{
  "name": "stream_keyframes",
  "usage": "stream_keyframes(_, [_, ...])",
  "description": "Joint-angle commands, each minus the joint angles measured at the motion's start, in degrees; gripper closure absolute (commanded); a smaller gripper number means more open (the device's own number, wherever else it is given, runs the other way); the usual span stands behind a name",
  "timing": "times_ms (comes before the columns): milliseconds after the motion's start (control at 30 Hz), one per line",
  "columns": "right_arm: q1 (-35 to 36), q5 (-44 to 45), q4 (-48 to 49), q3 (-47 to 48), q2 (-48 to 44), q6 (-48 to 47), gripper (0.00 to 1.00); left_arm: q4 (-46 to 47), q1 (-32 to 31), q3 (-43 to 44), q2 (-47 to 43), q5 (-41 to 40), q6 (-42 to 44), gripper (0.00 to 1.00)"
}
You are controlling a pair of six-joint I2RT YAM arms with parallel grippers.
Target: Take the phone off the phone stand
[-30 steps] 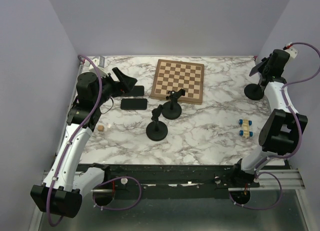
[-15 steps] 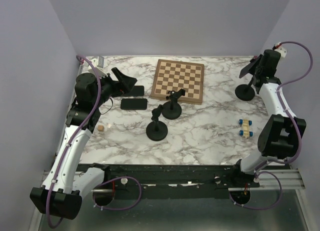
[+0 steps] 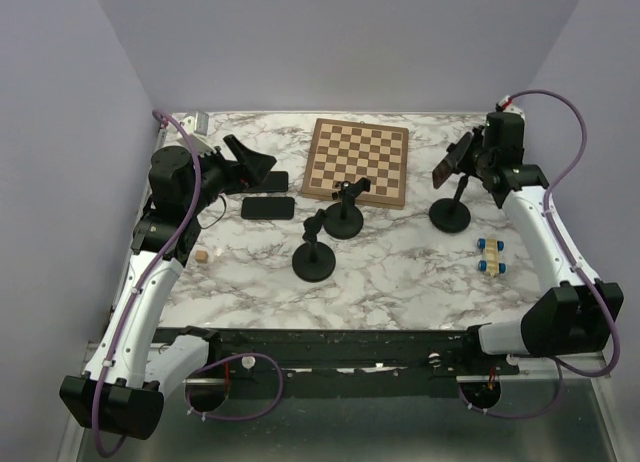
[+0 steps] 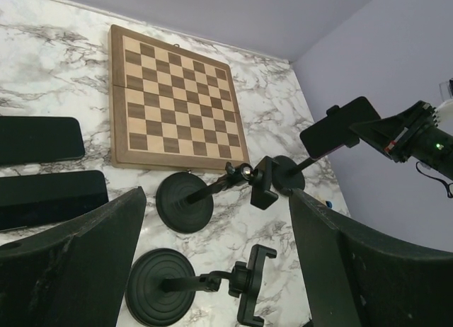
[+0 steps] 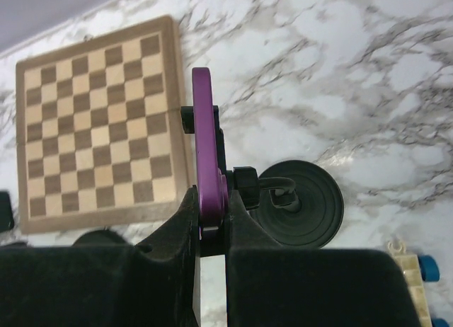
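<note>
Your right pincer (image 5: 211, 214) is clenched on the near end of the phone (image 5: 205, 143), pads on its two faces, so that the purple edge runs straight out from the wrist. That hold suits a pull along the phone's length. The phone has not left the phone stand (image 5: 301, 203): the black clamp shows behind its middle, and the round base sits on the counter (image 5: 396, 93) below. I judge the extraction not yet done. The risk is that the light base lifts with the phone. Farther across, your left pincer (image 3: 250, 162) hangs spread and holding nothing over two dark handsets (image 3: 268, 207) lying flat, apparently parked clear. The chessboard (image 5: 99, 122) lies beyond.
</note>
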Motion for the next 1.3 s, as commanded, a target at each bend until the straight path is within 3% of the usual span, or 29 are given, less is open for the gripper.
stream_keyframes(0, [5.4, -3.2, -11.9, -1.3, -2.9, 1.5, 0.99, 1.3, 0.0, 0.7, -0.6, 2.2, -0.5, 0.11])
stream_keyframes(233, [13.1, -9.1, -17.1, -3.6, -3.3, 0.4, 0.99, 1.9, 0.0, 0.4, -0.5, 2.5, 0.0, 0.11])
stream_keyframes(433, [15.2, -19.5, -10.0, -10.3, -10.0, -3.9, 0.99, 4.5, -0.3, -0.5, -0.8, 4.9, 1.0, 0.11])
stream_keyframes(667, [15.3, -21.9, -14.6, -8.4, -11.8, -6.2, 0.99, 8.6, -2.8, -1.1, -0.5, 10.7, 2.3, 0.12])
stream_keyframes(967, [15.4, -38.9, -12.4, -12.0, -15.0, -9.0, 0.99, 12.4, -12.4, -1.2, -0.7, 17.3, 9.8, 0.18])
stream_keyframes(1267, [15.4, -39.6, -13.4, -13.4, -17.4, -9.6, 0.99, 11.0, -22.1, -0.6, 2.4, 21.0, 17.2, 0.26])
